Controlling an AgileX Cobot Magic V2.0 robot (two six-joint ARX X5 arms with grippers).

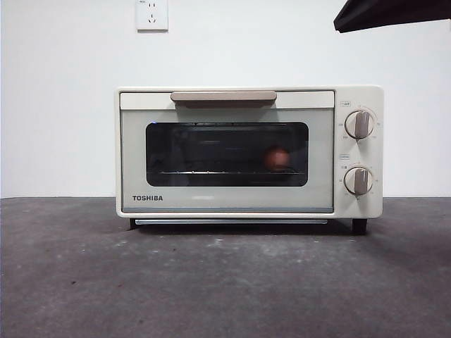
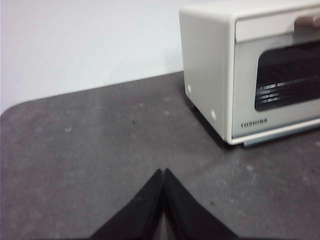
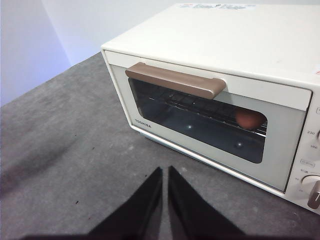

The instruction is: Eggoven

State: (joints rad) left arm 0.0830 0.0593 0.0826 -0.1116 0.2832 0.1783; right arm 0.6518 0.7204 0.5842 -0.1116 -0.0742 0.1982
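Note:
The cream TOSHIBA toaster oven (image 1: 225, 204) stands on the dark table with its door closed. Behind the dark glass, the reddish-brown egg (image 1: 277, 158) rests on the wire rack toward the knob side; the right wrist view shows the egg (image 3: 249, 119) too. The tan handle (image 3: 175, 80) runs along the door's upper edge. My right gripper (image 3: 165, 172) hovers above the table in front of the door, shut and holding nothing. My left gripper (image 2: 163, 174) is shut and empty, off to the side of the oven (image 2: 207, 65) away from the knobs.
Two knobs (image 1: 359, 124) (image 1: 359, 181) sit on the oven's right panel. A white wall with a socket (image 1: 152, 14) stands behind. A black arm tip (image 1: 391, 13) shows at the top right corner. Dark table surface (image 1: 211, 282) stretches in front.

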